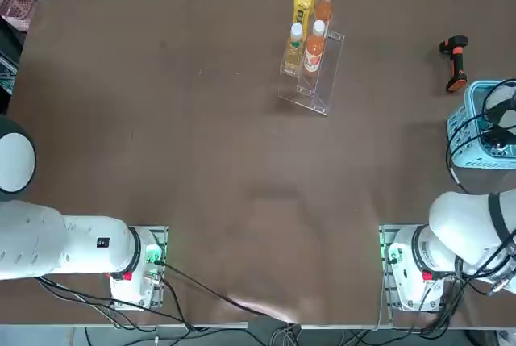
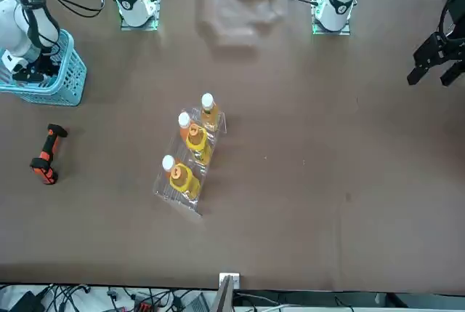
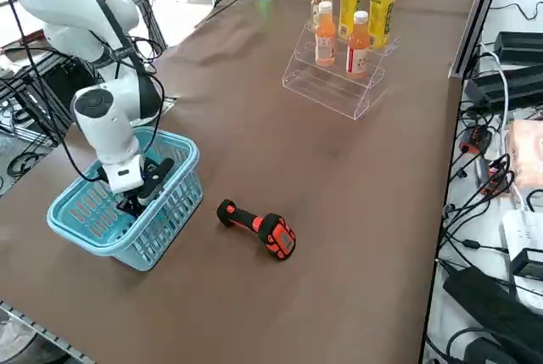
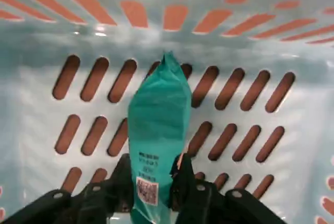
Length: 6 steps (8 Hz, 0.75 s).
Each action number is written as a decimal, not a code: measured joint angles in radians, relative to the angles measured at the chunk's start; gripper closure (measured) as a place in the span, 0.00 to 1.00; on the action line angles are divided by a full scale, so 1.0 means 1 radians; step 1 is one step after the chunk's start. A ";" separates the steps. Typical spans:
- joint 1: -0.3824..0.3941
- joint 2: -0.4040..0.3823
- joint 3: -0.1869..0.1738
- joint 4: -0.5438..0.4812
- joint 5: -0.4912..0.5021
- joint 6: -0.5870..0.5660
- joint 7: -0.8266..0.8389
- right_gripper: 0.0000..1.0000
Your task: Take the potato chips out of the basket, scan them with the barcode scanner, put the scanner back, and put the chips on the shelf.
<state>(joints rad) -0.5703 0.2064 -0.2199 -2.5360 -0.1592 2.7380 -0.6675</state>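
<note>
Right gripper (image 4: 154, 182), reaching down inside the light blue basket (image 3: 174, 203) at the table's right edge, is clamped on the lower end of the teal potato chips (image 4: 158, 125) packet. The packet is still low in the basket. Next, an opening of the gripper inside the basket seems due, with the barcode scanner (image 3: 259, 228) lying just beside it.

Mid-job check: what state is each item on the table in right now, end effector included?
right end effector: down inside the basket, shut on the potato chips
potato chips: in the basket, pinched at one end
basket: upright on the table
barcode scanner: lying on the table, untouched
shelf: holds five bottles
</note>
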 joint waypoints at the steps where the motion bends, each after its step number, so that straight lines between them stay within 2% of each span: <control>1: 0.001 -0.012 0.003 0.000 0.000 -0.014 -0.001 0.70; 6: 0.011 -0.148 0.010 0.003 0.000 -0.198 -0.004 0.69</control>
<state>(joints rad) -0.5597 0.0585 -0.2100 -2.5328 -0.1592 2.5400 -0.6716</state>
